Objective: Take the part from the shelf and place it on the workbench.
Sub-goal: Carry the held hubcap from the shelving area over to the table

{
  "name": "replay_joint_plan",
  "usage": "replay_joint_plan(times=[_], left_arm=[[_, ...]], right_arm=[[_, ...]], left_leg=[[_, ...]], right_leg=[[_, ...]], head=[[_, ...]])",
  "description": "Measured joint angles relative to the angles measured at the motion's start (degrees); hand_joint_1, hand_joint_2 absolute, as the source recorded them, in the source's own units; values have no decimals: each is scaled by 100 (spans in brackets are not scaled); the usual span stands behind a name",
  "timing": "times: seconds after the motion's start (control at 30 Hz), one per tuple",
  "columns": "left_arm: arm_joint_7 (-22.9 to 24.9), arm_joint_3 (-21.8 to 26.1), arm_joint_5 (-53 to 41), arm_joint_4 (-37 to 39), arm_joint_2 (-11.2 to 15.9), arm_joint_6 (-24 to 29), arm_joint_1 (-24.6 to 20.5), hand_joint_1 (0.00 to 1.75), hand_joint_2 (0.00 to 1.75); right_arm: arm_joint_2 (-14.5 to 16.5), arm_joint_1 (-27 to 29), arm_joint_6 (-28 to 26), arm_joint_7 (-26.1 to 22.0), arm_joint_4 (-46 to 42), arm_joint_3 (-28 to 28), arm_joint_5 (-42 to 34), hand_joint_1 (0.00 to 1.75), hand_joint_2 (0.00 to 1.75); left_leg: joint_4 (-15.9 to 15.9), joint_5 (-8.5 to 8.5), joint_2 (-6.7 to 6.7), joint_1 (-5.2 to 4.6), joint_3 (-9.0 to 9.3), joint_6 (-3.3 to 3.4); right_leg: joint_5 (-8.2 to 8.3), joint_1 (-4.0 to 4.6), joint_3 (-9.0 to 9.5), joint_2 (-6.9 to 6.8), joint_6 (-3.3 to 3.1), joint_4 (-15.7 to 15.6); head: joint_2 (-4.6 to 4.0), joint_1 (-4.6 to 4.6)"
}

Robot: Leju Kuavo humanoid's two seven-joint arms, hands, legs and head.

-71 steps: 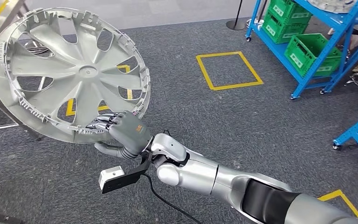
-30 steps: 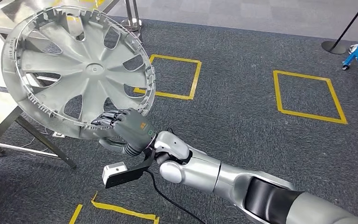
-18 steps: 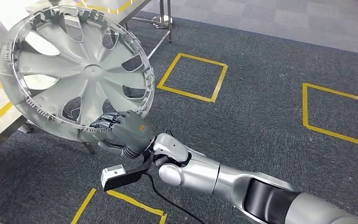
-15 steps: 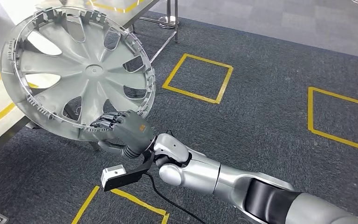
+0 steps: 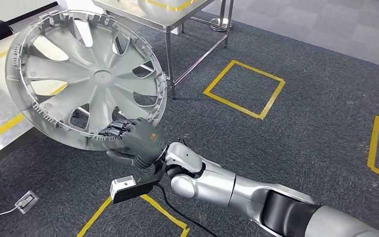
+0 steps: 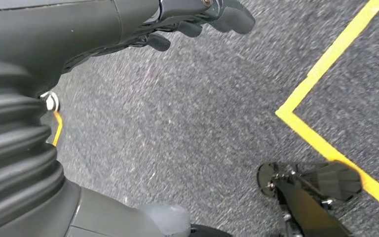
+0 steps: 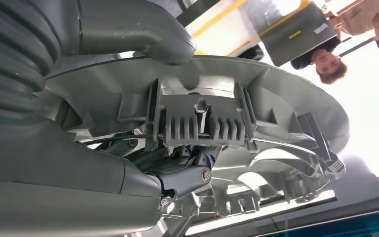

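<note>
At the far left a steel workbench (image 5: 2, 126) with yellow tape on its top fills the edge of the head view, where a moment ago its top already showed; the whole scene has swung, so the robot has been turning and walking, not the things moving. A second steel table (image 5: 170, 11) stands at the far middle. In front of the workbench hangs the part, a silver wheel cover (image 5: 86, 79), tilted with its ribbed back toward the camera and its left half over the bench top. The right hand (image 5: 135, 137) holds it as before, dark fingers (image 5: 112, 129) hooked over the near rim and the thumb under it; the right wrist view shows the rim clips (image 7: 197, 123) pressed against the palm. To the right the grey carpet carries a yellow taped square (image 5: 244, 89). The left hand (image 6: 143, 22) hangs over the carpet with fingers loosely curled, holding nothing. The carry looks nearly done; lowering the cover flat onto the bench remains.
</note>
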Motion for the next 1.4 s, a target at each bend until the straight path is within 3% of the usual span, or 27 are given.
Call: replay_joint_plan(times=[0.03,0.1,0.17,0.2,0.23,0.3,0.37,0.43,0.47,0.53,0.6,0.63,0.67,0.7,0.77,0.83,0.9,0.97,1.03,1.1,1.17,1.2,1.27,1.33,1.4], left_arm=[[-3,0,0,-1,3,-1,-5,0,175],[-7,0,0,-2,0,-3,-33,0,175],[-4,0,1,-2,-3,-4,-55,0,175],[-3,0,4,-2,-3,-4,-58,0,175],[-1,0,8,-2,0,-2,-59,0,175],[3,0,17,-5,8,5,-70,0,175],[10,0,24,-8,11,15,-89,0,175],[30,0,43,-9,11,24,-92,0,175],[41,0,55,-8,9,27,-84,0,175],[67,2,67,-9,8,34,-86,0,175],[91,4,67,-9,-1,32,-106,0,175],[104,4,66,-8,-6,27,-116,0,175],[119,4,64,-8,-11,21,-117,0,175],[135,4,62,-8,-12,16,-115,0,175],[152,4,61,-8,-12,12,-111,0,175],[155,4,61,-8,-14,9,-117,0,175],[154,4,61,-8,-15,7,-111,0,175],[160,4,61,-5,-10,7,-88,0,175],[168,4,60,-3,-6,5,-82,0,175],[174,4,49,-2,-8,1,-101,0,175],[184,3,32,-1,-13,-3,-112,0,175],[190,3,26,0,-16,-4,-111,0,175],[199,3,23,-1,-16,-4,-106,0,175],[203,4,21,-3,-11,-4,-118,0,175],[207,4,18,-4,-11,-4,-131,0,175]], right_arm=[[4,-5,2,1,-2,0,0,175,175],[4,-10,4,-5,-4,0,1,175,175],[3,-11,14,-11,-3,0,1,175,175],[4,-12,21,-12,-3,0,0,175,175],[5,-16,27,-13,-2,0,-1,175,175],[6,-32,30,-17,-2,0,-3,175,175],[7,-51,26,-22,-4,0,-1,175,175],[10,-57,19,-17,-13,0,3,175,175],[11,-58,13,-7,-20,-1,6,175,175],[10,-55,-6,22,-39,-2,26,175,175],[-2,-25,-22,48,-50,-2,63,175,175],[-9,2,-27,63,-55,-2,81,175,175],[-14,31,-30,79,-59,-2,93,175,175],[-15,57,-32,96,-64,-2,102,175,175],[-19,93,-32,114,-76,-2,110,175,175],[-22,111,-32,114,-96,-2,135,175,175],[-23,124,-32,105,-124,-2,158,175,175],[-24,132,-33,111,-151,-4,156,175,175],[-27,143,-35,120,-169,-11,148,175,175],[-38,169,-39,116,-176,-27,150,175,175],[-51,203,-42,111,-177,-39,152,175,175],[-57,221,-42,111,-177,-42,151,175,175],[-63,248,-40,116,-177,-44,150,175,175],[-69,259,-41,117,-183,-49,150,175,175],[-78,262,-41,110,-196,-56,153,175,175]], left_leg=[[210,-127,189,-11,-105,-17],[925,-493,563,-25,-433,-41],[1454,-667,664,-23,-660,-51],[1412,-595,684,-23,-619,-47],[1156,-440,723,-28,-467,-32],[373,-145,975,-75,-19,34],[-44,-64,1148,-128,204,130],[-78,-61,1038,-137,198,209],[-94,-49,967,-126,202,241],[-127,-21,830,-88,216,309],[-132,-9,691,-67,210,347],[-127,-8,610,-66,204,354],[-119,-8,522,-65,201,356],[-110,-8,432,-63,199,355],[-87,-9,256,-54,197,336],[-58,-7,105,-54,169,276],[-62,15,-17,-45,125,190],[-84,35,-78,-24,92,108],[107,-92,195,-40,-16,47],[743,-428,565,-53,-318,3],[1413,-676,670,-37,-633,-25],[1517,-663,683,-33,-675,-30],[1041,-360,750,-35,-409,-15],[282,-107,1028,-84,5,56],[-36,-71,1187,-132,169,162]], right_leg=[[11,-6,8,-81,-37,-22],[6,22,9,-246,-86,-27],[-7,45,9,-419,-101,-23],[-15,52,11,-502,-102,-20],[-25,58,18,-579,-98,-17],[-55,84,42,-721,-69,-9],[-79,117,66,-835,-21,-5],[-94,130,97,-954,35,-19],[-119,120,113,-931,74,-6],[-311,92,13,-632,148,271],[-660,68,-325,-282,188,972],[-797,63,-521,-219,198,1352],[-831,60,-651,-200,201,1580],[-758,57,-693,-192,199,1612],[-344,36,-447,-114,185,1010],[-56,10,-131,128,168,286],[-22,17,-38,232,135,45],[6,25,-29,99,65,12],[30,14,0,-37,-17,-38],[27,23,15,-188,-70,-56],[11,35,17,-351,-89,-50],[2,38,20,-429,-91,-46],[-26,40,39,-570,-74,-34],[-67,63,62,-692,-32,-17],[-93,101,82,-790,20,-14]], head=[[0,-17],[0,-48],[0,-49],[0,-49],[0,-49],[0,-51],[0,-47],[0,-44],[0,-42],[0,-32],[0,-14],[0,-6],[0,-2],[0,1],[0,6],[0,9],[0,14],[0,18],[0,-8],[0,-33],[0,-32],[0,-32],[0,-33],[0,-39],[0,-35]])
